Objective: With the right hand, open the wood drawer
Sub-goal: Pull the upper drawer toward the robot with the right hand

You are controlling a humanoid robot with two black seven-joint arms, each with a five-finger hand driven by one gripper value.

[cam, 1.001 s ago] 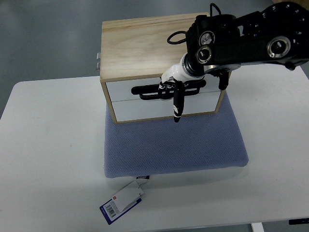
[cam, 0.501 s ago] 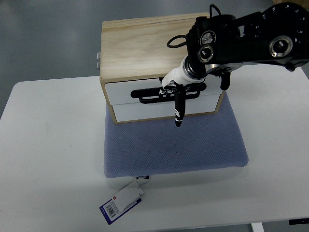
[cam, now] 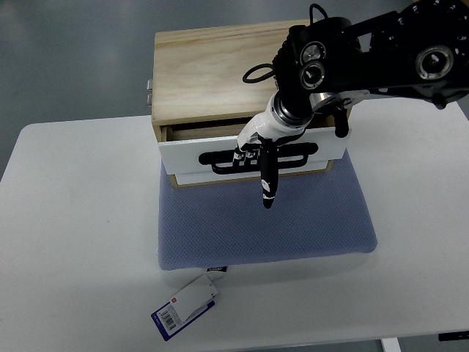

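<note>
blue cushion (cam: 256, 227) with tag (cam: 187, 304) on white table (cam: 73, 220).

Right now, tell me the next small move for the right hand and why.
Probably keep pulling toward the robot. The right hand is hooked on the black handle of the top drawer, which juts just past the wooden box, showing only a narrow gap behind its white front.

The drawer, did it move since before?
Yes. The top drawer has slid forward out of the wooden box, toward the blue cushion, pulled by the right hand on its black handle.
</note>
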